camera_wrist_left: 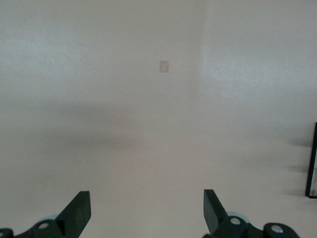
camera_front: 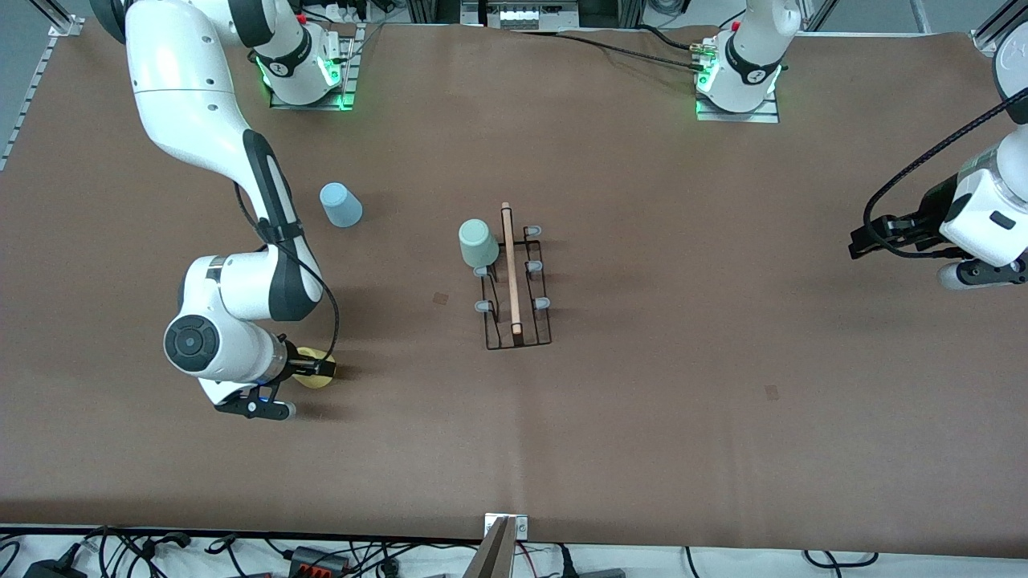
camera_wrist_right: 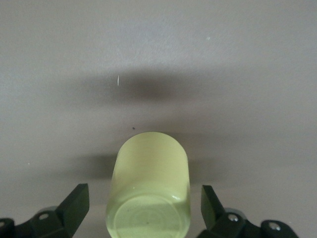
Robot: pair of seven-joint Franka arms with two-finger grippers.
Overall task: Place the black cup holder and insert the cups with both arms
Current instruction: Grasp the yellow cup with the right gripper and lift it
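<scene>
- Right gripper (camera_wrist_right: pixel 143 208) sits low toward the table's (camera_front: pixel 642 417) right-arm end, jaws apart, straddling the yellow cup (camera_wrist_right: pixel 148 191).
- Left gripper (camera_wrist_left: pixel 147 214) waits, jaws apart.
- Black cup holder (camera_front: pixel 516 277) stands mid-table, mint cup (camera_front: pixel 479 243) at its eleven o'clock prong, blue cup (camera_front: pixel 340 205) toward nine.

The yellow cup (camera_front: pixel 315 372) is mostly hidden in the front view by the right gripper (camera_front: pixel 309 368); the right wrist view cuts off its base at 6 o'clock. The left arm (camera_front: pixel 984 210) runs out of the front view at 3 o'clock. In the left wrist view only a sliver of the black rack (camera_wrist_left: pixel 312 161) shows at 3 o'clock. The mint cup (camera_front: pixel 479 242) hides the prong under it.
</scene>
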